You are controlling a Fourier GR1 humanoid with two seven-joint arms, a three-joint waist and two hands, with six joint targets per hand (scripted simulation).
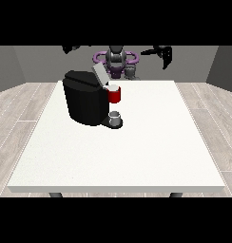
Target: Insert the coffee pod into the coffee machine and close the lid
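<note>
Boxy black coffee machine (85, 102), grey lid (100, 73) raised, at the white counter's (137, 152) 10 o'clock. A small grey thing (115, 115) sits on its tray. Both hands (70, 48) (164, 53) are raised; finger state cannot be told.

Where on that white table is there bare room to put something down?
The table is bare across its near half and its whole right side. The crowded spot is back left, where the coffee machine stands with a grey thing at its base.
</note>
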